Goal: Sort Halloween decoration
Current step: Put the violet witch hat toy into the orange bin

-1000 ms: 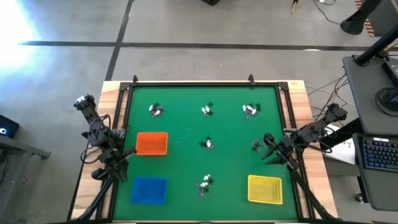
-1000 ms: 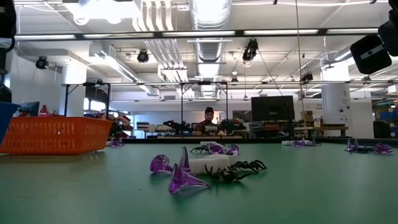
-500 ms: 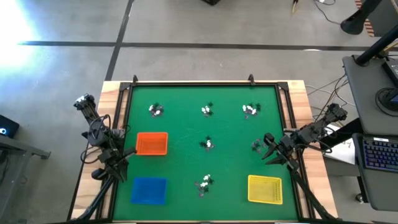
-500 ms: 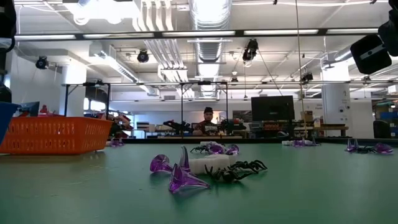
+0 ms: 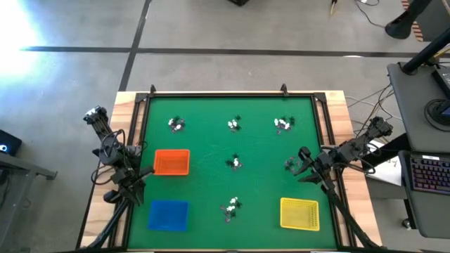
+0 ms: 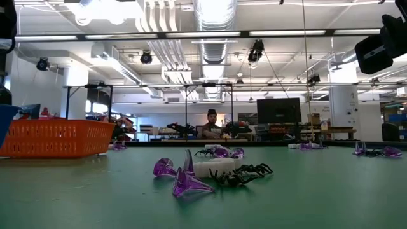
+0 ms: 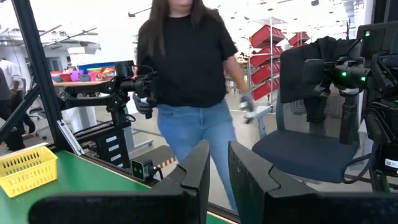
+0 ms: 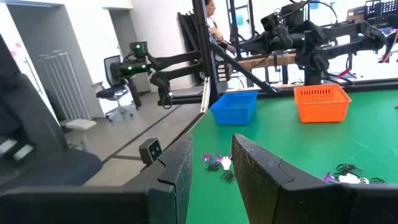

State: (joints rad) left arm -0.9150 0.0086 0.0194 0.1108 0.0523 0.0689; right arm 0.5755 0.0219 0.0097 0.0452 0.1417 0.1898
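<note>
The right gripper (image 5: 301,164), fingers parted and empty, is hovering just beside a trinket cluster (image 5: 290,164) on the counter (image 5: 211,190); descending, it risks scattering or pinching several mixed pieces. The left gripper (image 5: 143,173) is waiting narrowly parted.

Left arm folded at left tabletop edge, waiting; left claw (image 5: 144,173) points inward just over the edge. In left wrist view, left claw (image 7: 217,163) shows two dark fingers (image 7: 198,168) parallel, narrow gap between, nothing held.

Right arm reaches in from right tabletop edge, elbow out beyond the edge; right claw (image 5: 300,163) over the tabletop's right side. In right wrist view, right claw (image 8: 211,162) fingers (image 8: 254,163) stand apart, gap clear, nothing between.
</note>
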